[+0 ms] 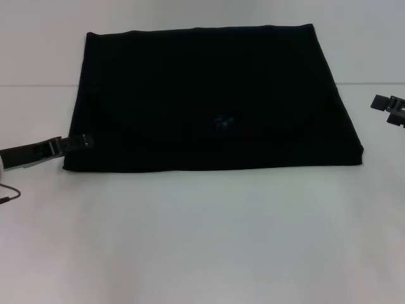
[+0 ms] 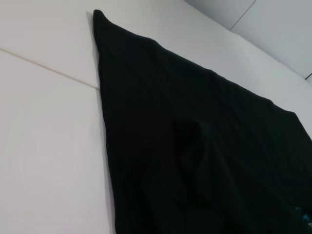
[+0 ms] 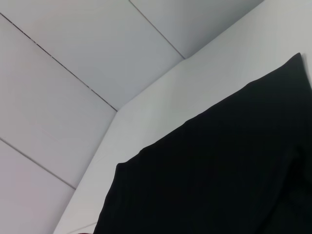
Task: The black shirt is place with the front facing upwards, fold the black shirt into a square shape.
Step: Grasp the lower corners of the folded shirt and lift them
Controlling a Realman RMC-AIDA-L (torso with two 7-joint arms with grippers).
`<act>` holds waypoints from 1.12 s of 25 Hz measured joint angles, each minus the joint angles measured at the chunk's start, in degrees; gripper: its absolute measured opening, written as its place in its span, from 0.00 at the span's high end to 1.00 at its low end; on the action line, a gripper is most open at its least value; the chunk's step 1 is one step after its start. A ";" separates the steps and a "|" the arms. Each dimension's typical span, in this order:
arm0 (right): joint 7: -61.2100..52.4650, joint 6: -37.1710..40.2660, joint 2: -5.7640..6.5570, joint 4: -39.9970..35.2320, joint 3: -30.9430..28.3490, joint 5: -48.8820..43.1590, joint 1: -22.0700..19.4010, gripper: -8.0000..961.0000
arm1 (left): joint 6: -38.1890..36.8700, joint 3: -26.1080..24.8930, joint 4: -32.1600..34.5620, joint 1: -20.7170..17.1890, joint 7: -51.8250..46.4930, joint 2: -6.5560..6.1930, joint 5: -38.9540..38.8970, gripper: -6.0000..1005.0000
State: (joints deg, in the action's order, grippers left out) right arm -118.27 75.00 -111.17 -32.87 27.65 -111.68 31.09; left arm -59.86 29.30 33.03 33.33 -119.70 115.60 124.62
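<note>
Left jaws [image 1: 79, 142] at black shirt [image 1: 209, 101] edge — smooth folded rectangle.

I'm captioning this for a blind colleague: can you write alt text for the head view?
A black shirt lies folded into a flat rectangle on a white table. The left gripper touches its near left corner, and the right gripper hangs clear of its right edge.

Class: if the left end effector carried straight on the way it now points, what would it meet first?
Most likely the black shirt: the left end effector already points at its near left edge, seemingly touching, though depth is unclear.
</note>
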 joint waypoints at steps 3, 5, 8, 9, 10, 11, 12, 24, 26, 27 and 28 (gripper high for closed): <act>0.09 -0.34 0.00 0.09 -0.01 -0.02 0.13 0.05 | 0.86 0.42 -0.60 0.28 -0.01 -0.17 0.46 0.08; 0.10 -0.40 0.00 0.13 -0.04 0.02 0.18 0.05 | 1.60 0.66 -0.66 0.37 -0.18 -0.15 1.03 0.08; 0.01 -0.57 -0.01 0.16 -0.11 0.10 0.24 0.05 | 1.79 0.68 -0.69 0.43 -0.19 -0.11 1.39 0.08; -0.07 -0.69 -0.01 0.17 -0.12 0.11 0.23 0.05 | 1.79 0.74 -0.69 0.44 -0.19 -0.11 1.43 0.08; -0.13 -0.87 -0.01 0.17 -0.13 0.13 0.23 0.05 | 1.76 1.00 -0.70 0.43 -0.19 -0.07 1.49 0.08; -0.17 -1.00 -0.01 0.17 -0.13 0.13 0.24 0.05 | 1.72 1.23 -0.72 0.43 -0.19 -0.03 1.50 0.09; -0.19 -1.12 -0.01 0.18 -0.14 0.14 0.23 0.05 | 1.72 1.54 -0.74 0.43 -0.19 0.00 1.50 0.09; -0.19 -1.55 -0.01 0.18 -0.25 0.23 0.22 0.05 | 4.46 4.44 -2.23 1.78 -3.46 -0.15 3.11 0.17; -0.18 -1.58 -0.01 0.18 -0.56 0.24 0.16 0.05 | 5.57 4.80 -1.94 1.89 -5.51 -0.17 4.69 0.20; -0.18 -1.59 -0.01 0.18 -0.74 0.24 0.10 0.05 | 5.83 4.88 -1.83 1.93 -6.08 -0.18 5.15 0.22; -0.17 -1.59 -0.01 0.18 -0.83 0.24 0.06 0.05 | 5.97 4.95 -1.67 1.97 -6.28 -0.17 5.51 0.23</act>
State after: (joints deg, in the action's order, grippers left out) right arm -118.44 73.41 -111.18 -32.69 26.81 -111.44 31.15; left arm -53.89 34.24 31.37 35.30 -125.97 115.43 130.13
